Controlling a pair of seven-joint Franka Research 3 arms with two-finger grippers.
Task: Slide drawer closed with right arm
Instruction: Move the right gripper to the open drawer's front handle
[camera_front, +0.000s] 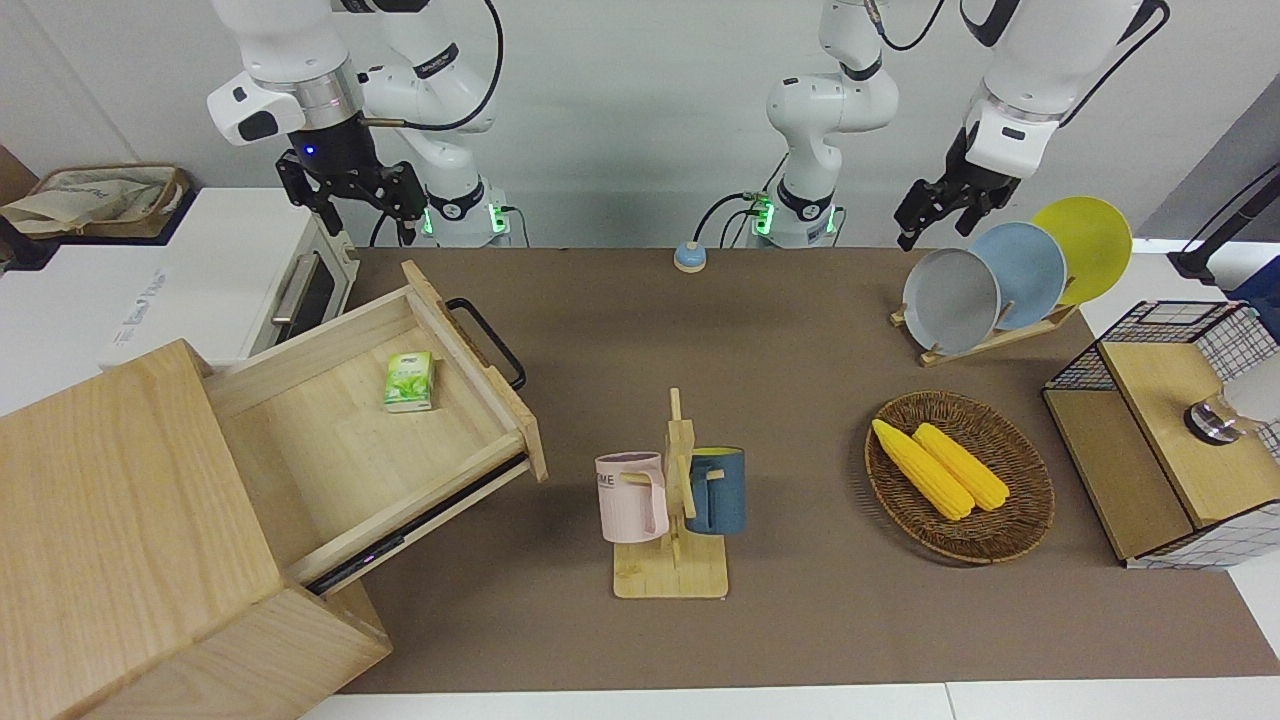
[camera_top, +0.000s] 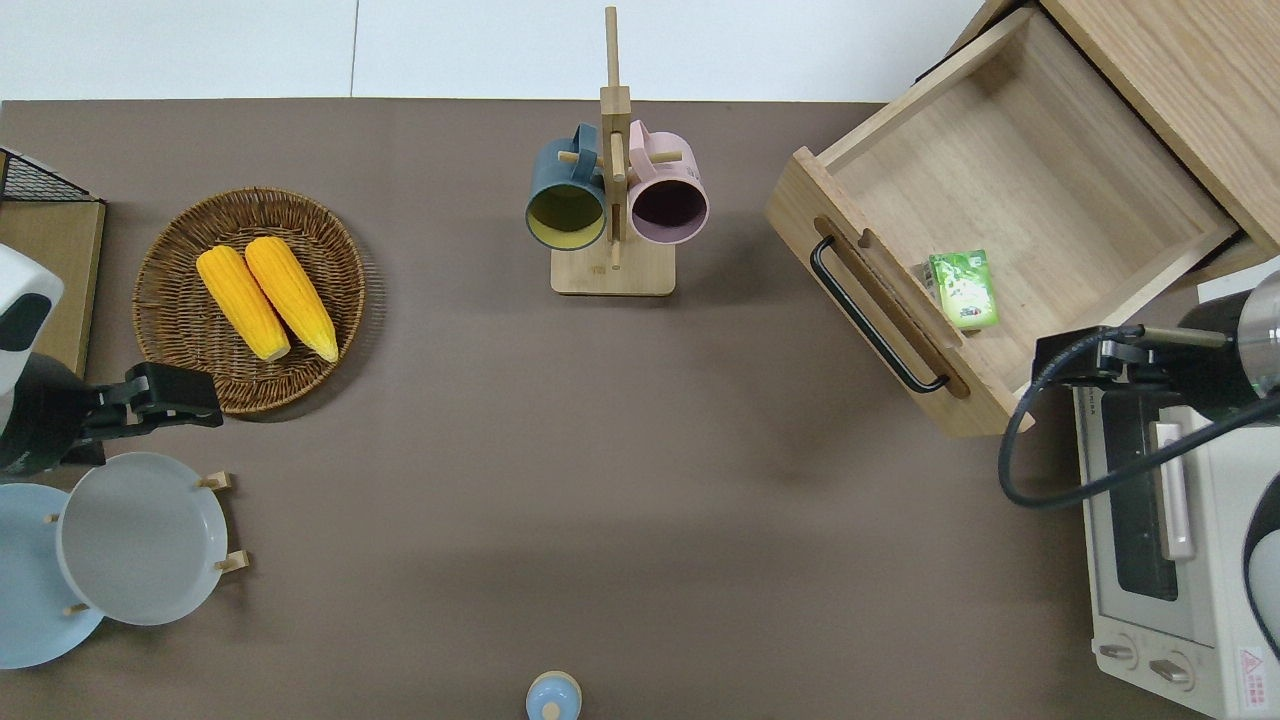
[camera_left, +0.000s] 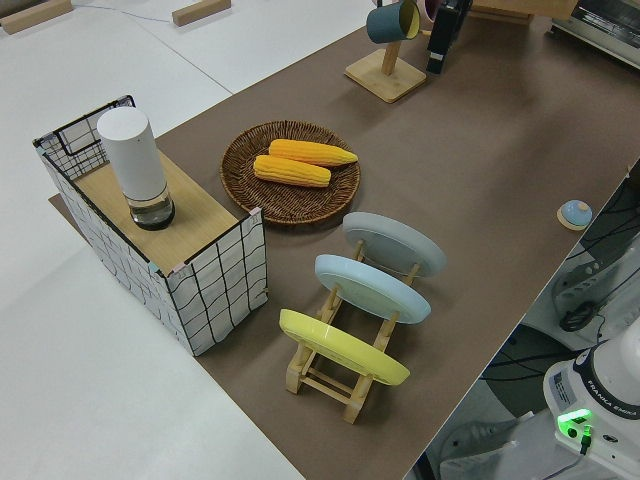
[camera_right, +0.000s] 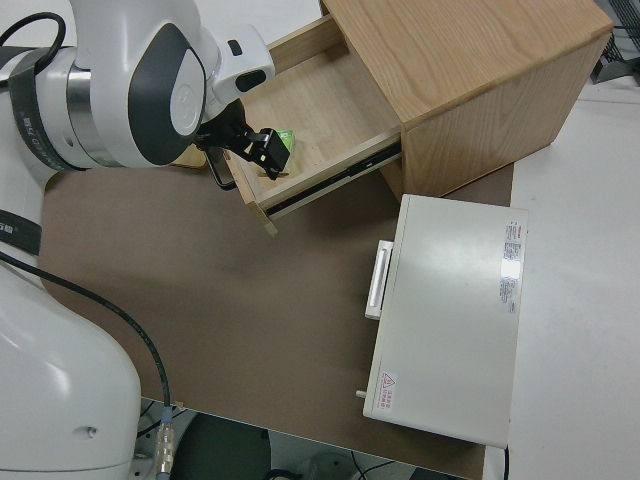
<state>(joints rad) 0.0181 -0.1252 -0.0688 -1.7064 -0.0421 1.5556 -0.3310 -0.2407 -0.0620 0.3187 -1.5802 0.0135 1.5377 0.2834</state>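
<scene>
Drawer (camera_front: 400, 420) at frame left stands fully open; right claw (camera_front: 350, 195), spread and empty, must descend to push its front.

Light-wood drawer (camera_front: 380, 420) w/ black bar handle (camera_front: 488, 343), pulled fully open.

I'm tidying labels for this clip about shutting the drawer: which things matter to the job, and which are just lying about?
Job:
drawer, open
its black handle
right gripper

Lying about:
green packet in the drawer
toaster oven
mug rack
corn basket
plate rack
</scene>
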